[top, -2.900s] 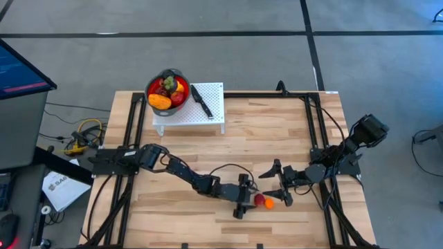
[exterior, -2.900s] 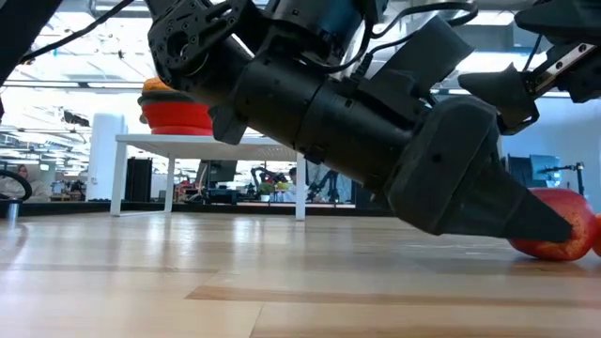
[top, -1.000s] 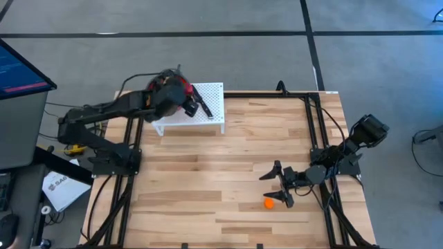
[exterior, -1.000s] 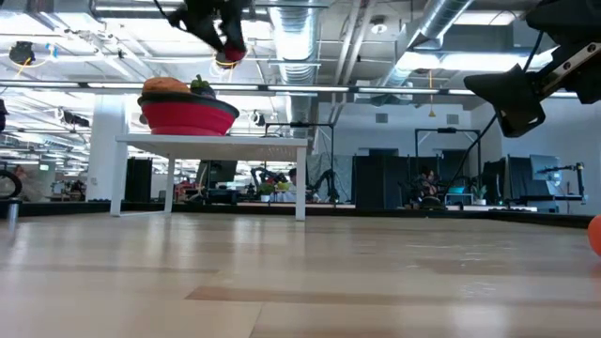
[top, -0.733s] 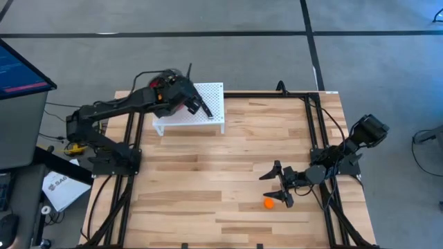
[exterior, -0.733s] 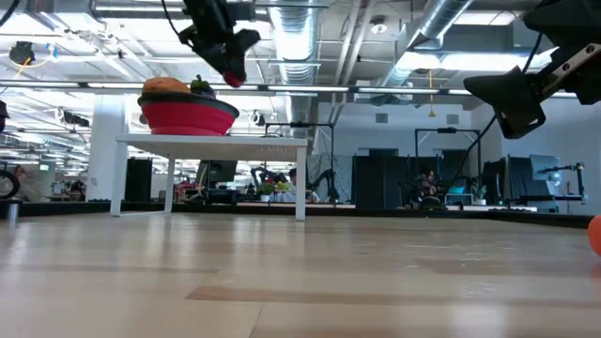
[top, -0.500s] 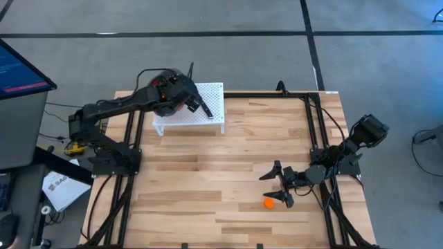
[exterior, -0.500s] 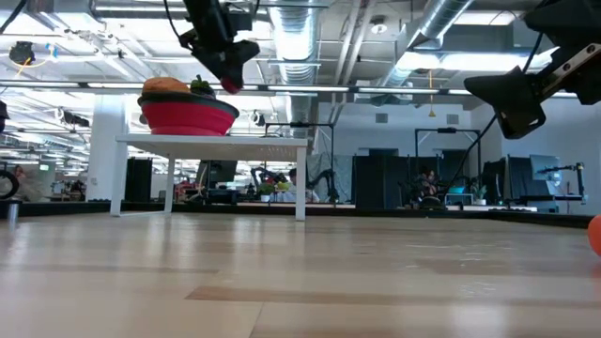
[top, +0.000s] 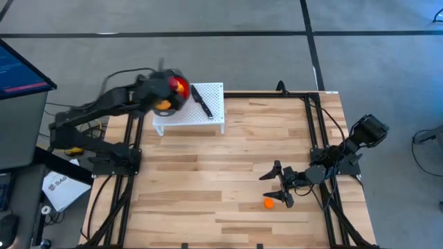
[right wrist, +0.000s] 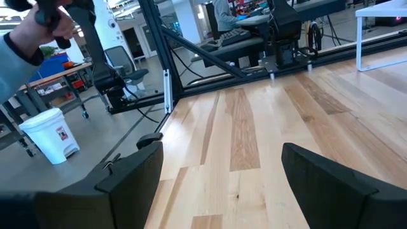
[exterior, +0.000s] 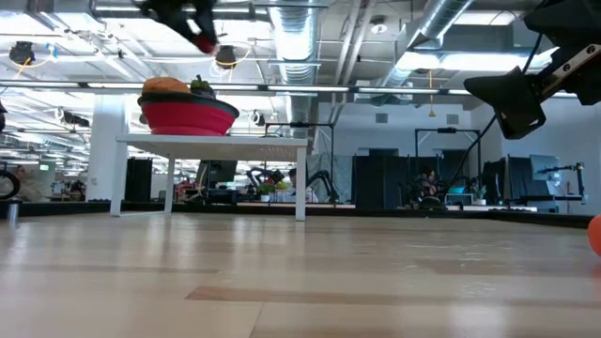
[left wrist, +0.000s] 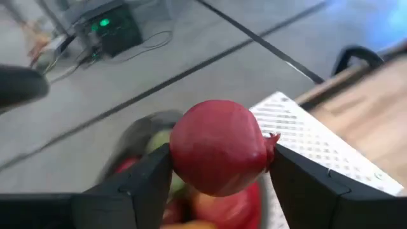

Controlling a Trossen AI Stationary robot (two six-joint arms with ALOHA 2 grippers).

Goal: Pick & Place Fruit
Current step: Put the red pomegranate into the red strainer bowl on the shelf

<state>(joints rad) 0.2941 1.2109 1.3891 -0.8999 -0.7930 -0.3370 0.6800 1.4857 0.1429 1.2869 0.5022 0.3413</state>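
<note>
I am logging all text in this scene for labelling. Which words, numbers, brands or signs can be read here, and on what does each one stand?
No text can be read with certainty.
Dark print on the white sheet on the floor beside the table: too blurred to read.
Lines on the blue monitor screen: too small to read.
Red label on the white bin: too small to read.

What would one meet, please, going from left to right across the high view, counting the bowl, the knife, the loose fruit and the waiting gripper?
Red bowl → black-handled knife → orange fruit → right gripper, open above the table near that fruit.
</note>
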